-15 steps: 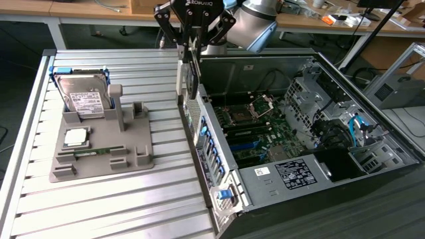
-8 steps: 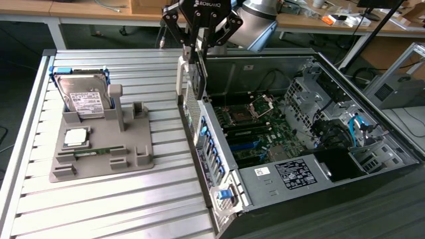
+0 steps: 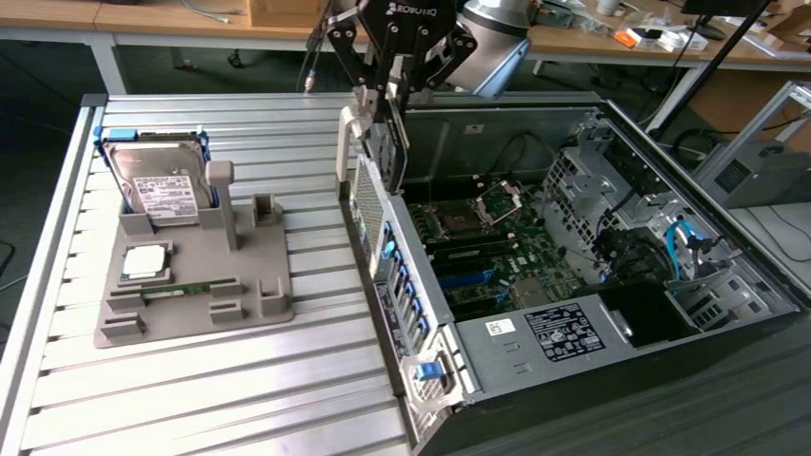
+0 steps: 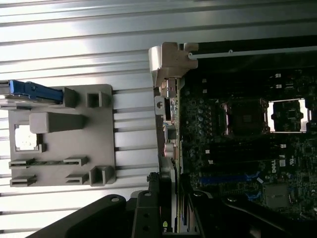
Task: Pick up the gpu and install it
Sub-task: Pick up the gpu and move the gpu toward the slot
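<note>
The pincer [image 3: 390,95] hangs over the rear wall of the open computer case [image 3: 709,285], pinching the gpu [image 3: 387,142] between its fingers. The card stands on edge, so in the exterior view it reads as a narrow dark strip, with its pale metal bracket [image 3: 346,138] on the side toward the slatted surface [image 3: 254,380]. Its lower edge drops behind the case wall, and whether it touches the motherboard [image 3: 488,266] cannot be made out.

In the wrist view the gpu [image 4: 170,148] is again just a thin line running from the pincer [image 4: 171,218] to the bracket [image 4: 166,57] along the board's edge. The pincer's dark body covers the held end of the card.

Well apart from the case, on the exterior view's left, a grey holder [image 3: 260,304] lies on the surface. It carries a hard drive [image 3: 159,185] leaning upright, a small square chip [image 3: 143,261] and a memory stick [image 3: 190,287] standing on its long edge. The arm is cut off at the frame's upper edge
</note>
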Robot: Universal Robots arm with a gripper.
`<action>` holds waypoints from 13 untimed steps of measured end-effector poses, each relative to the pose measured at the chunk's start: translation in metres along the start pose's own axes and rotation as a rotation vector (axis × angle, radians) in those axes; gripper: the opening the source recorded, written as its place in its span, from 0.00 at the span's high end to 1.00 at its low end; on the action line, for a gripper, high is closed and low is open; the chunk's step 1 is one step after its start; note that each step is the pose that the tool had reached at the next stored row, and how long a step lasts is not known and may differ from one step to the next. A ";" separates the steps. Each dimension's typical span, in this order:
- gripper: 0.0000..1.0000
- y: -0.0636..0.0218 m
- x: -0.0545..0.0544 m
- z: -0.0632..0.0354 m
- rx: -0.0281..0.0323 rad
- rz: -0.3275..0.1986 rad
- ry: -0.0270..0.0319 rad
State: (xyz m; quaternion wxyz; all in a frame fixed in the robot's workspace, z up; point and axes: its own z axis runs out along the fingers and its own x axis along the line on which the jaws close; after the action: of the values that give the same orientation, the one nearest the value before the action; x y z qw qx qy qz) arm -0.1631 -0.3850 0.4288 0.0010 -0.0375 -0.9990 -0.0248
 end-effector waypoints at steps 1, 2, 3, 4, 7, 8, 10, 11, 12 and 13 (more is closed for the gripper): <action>0.73 -0.0002 -0.002 0.0000 0.0000 0.000 0.0008; 0.73 -0.0003 -0.004 0.0000 0.0001 0.000 0.0014; 0.73 -0.0004 -0.005 0.0000 0.0001 0.000 0.0019; 0.73 -0.0005 -0.006 0.0000 0.0002 0.000 0.0024; 0.73 -0.0008 -0.009 0.0001 0.0003 0.000 0.0036; 0.73 -0.0009 -0.011 0.0001 0.0003 0.000 0.0042; 0.73 -0.0011 -0.013 0.0003 0.0004 0.000 0.0050; 0.73 -0.0012 -0.014 0.0003 0.0004 0.000 0.0055; 0.73 -0.0012 -0.016 0.0003 0.0005 0.000 0.0059; 0.73 -0.0013 -0.017 0.0004 0.0005 0.000 0.0062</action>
State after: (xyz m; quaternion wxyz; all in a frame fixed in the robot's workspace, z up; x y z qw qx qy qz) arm -0.1464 -0.3875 0.4283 0.0042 -0.0376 -0.9990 -0.0247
